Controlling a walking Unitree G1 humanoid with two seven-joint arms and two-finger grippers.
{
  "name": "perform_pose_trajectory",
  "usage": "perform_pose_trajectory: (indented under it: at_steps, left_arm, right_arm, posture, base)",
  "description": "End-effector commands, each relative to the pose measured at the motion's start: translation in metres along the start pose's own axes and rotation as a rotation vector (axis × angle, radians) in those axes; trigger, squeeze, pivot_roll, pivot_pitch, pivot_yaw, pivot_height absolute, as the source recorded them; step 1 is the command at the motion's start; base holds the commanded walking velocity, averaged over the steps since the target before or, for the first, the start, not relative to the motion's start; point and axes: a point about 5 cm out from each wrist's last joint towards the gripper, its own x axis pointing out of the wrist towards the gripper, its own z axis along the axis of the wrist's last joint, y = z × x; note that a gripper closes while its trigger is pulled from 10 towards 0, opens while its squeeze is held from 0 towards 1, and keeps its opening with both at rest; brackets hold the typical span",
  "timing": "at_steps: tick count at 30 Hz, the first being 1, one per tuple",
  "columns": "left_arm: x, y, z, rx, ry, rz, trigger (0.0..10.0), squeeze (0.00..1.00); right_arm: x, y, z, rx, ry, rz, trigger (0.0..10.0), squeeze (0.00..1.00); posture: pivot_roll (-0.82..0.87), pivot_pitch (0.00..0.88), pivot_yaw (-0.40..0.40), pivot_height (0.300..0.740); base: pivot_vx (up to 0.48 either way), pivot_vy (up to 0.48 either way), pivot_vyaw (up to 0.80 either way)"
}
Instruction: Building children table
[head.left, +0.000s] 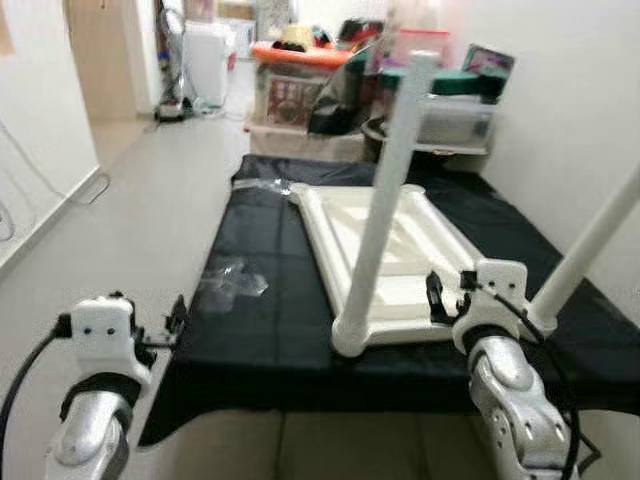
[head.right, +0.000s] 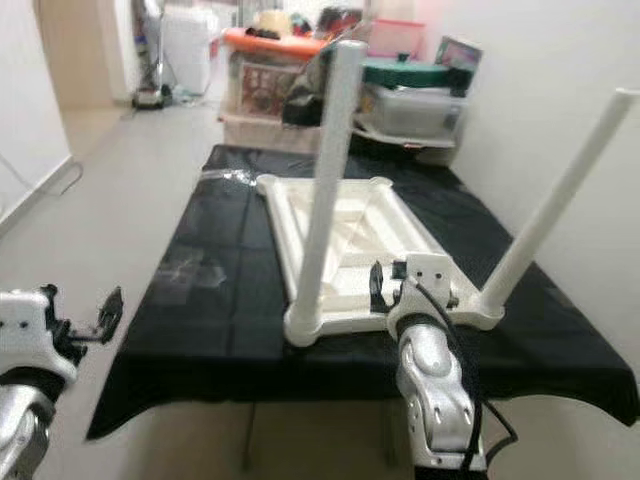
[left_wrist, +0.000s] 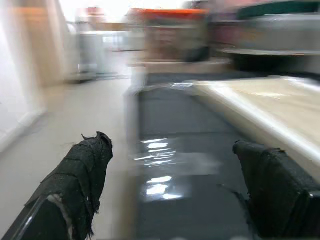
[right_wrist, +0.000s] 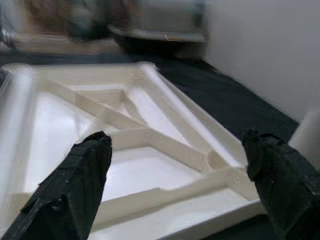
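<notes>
My right hand (right_wrist: 175, 185) is open at the near edge of the upturned white tabletop (head.left: 385, 262) on the black desk (head.left: 260, 330), two legs (head.left: 385, 200) seated just beyond; left hand (left_wrist: 175, 190) open, idle; next leg should go in squarely.

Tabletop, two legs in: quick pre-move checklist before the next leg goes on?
1. Tabletop lies upside down, flat on the black cloth: ok.
2. Near-left leg stands in its corner socket: ok, roughly upright.
3. Near-right leg seated straight: ok, it stands upright.
4. Far corner sockets free for legs: ok, both bare.
5. Right gripper open, above the tabletop's near edge: ok.
6. Left gripper open, at the cloth's left edge near crumpled clear plastic: ok. Next leg within reach: cannot tell.
</notes>
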Motion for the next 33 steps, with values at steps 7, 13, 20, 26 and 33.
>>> perform_pose_trajectory:
  at_steps: [7,13,20,26,33]
  left_arm:
    - [0.004,0.004,-0.001,0.011,0.01,-0.003,10.0,0.0]
    - [0.005,0.001,-0.001,0.02,0.014,-0.009,10.0,0.0]
    - [0.002,-0.005,-0.006,0.014,0.04,-0.042,10.0,0.0]
    - [0.001,-0.012,-0.01,-0.002,0.052,-0.099,10.0,0.0]
    - [0.0,-0.012,-0.011,-0.006,0.051,-0.104,10.0,0.0]
  right_arm:
    - [0.011,0.003,0.004,0.017,-0.013,-0.058,10.0,0.0]
    - [0.016,0.008,0.011,0.025,-0.039,-0.028,10.0,0.0]
    - [0.025,0.012,0.014,-0.032,-0.057,0.159,10.0,0.0]
    - [0.03,-0.008,0.036,-0.17,-0.099,0.669,10.0,0.0]
    - [0.029,-0.023,0.043,-0.239,-0.085,0.824,10.0,0.0]
  posture:
    - [0.1,0.0,-0.093,0.74]
    - [0.11,0.0,-0.101,0.74]
    - [0.11,0.0,-0.103,0.74]
    - [0.1,0.0,-0.107,0.74]
    - [0.1,0.0,-0.111,0.74]
  base:
    - [0.371,0.0,0.0]
    - [0.061,0.0,0.0]
    - [0.0,0.0,0.0]
    - [0.0,0.0,0.0]
    - [0.0,0.0,0.0]
